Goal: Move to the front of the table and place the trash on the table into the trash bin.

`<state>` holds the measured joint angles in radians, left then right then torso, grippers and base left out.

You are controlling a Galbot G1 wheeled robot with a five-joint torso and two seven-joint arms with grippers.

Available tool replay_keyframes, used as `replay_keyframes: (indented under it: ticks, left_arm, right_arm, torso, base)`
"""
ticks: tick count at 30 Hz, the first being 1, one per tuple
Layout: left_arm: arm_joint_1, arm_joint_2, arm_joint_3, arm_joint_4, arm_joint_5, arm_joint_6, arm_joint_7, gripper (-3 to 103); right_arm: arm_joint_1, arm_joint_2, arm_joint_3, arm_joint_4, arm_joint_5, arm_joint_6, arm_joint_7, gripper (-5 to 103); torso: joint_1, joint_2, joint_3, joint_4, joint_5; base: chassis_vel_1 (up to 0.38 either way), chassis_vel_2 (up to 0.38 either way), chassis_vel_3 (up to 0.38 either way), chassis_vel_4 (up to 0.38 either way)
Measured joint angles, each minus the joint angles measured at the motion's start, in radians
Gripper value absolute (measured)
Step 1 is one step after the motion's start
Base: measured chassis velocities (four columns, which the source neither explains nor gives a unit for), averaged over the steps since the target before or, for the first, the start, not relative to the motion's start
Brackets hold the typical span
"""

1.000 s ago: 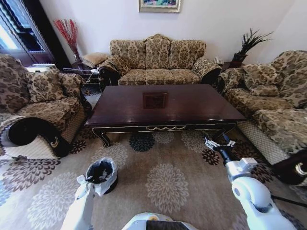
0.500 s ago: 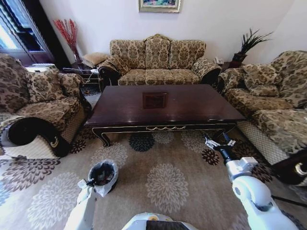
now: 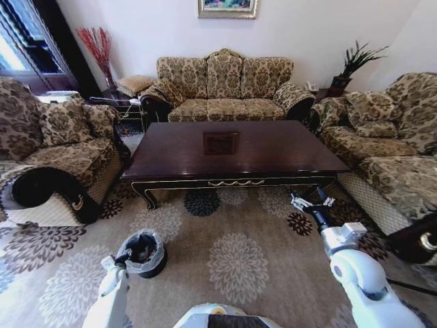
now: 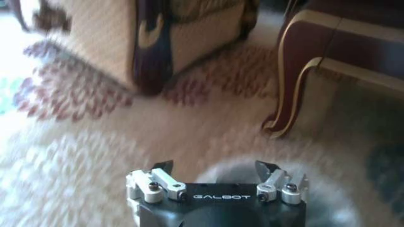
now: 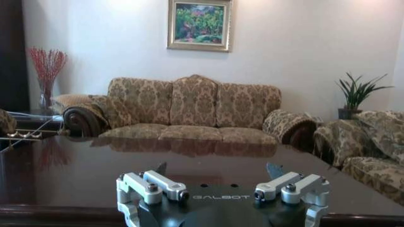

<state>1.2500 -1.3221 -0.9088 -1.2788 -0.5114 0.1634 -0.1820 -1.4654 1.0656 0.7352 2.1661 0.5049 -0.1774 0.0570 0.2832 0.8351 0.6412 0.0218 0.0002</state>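
Coffee table (image 3: 235, 154) sits mid-room, top bare — no litter visible on it. Trash bin (image 3: 143, 251) on the carpet (image 3: 239, 266), near-left, in front of the table. Left gripper (image 4: 216, 171) hangs just over the bin, fingers spread, holding nothing. Right gripper (image 5: 221, 174) faces the table's near-right edge — fingers apart, also holding nothing, likely idle.

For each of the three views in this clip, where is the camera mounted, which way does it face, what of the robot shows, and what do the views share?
Head view: high on the robot, looking forward and down at the table, with the trash bin by the left gripper and the right gripper near the table's front edge.
Left wrist view: low, facing the carpet and a table leg; left gripper open.
Right wrist view: at tabletop height, facing the sofa; right gripper open.
Shared: the table.
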Motion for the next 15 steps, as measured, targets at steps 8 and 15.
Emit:
replay_keyframes:
  ticks: [8, 15]
  left_arm:
    - [0.077, -0.011, -0.032, -0.333, -0.002, 0.056, 0.007, 100]
    - [0.286, -0.130, -0.029, -0.803, 0.127, -0.024, 0.191, 100]
  right_arm:
    - [-0.005, 0.007, 0.012, 0.037, 0.001, -0.017, 0.005, 100]
    - [-0.041, 0.034, 0.031, 0.059, -0.016, -0.024, 0.006, 100]
  torso:
    - [0.000, 0.000, 0.000, 0.0000, -0.0003]
    - [0.000, 0.000, 0.000, 0.0002, 0.0003]
  base:
    - [0.000, 0.000, 0.000, 0.000]
    - [0.000, 0.000, 0.000, 0.000]
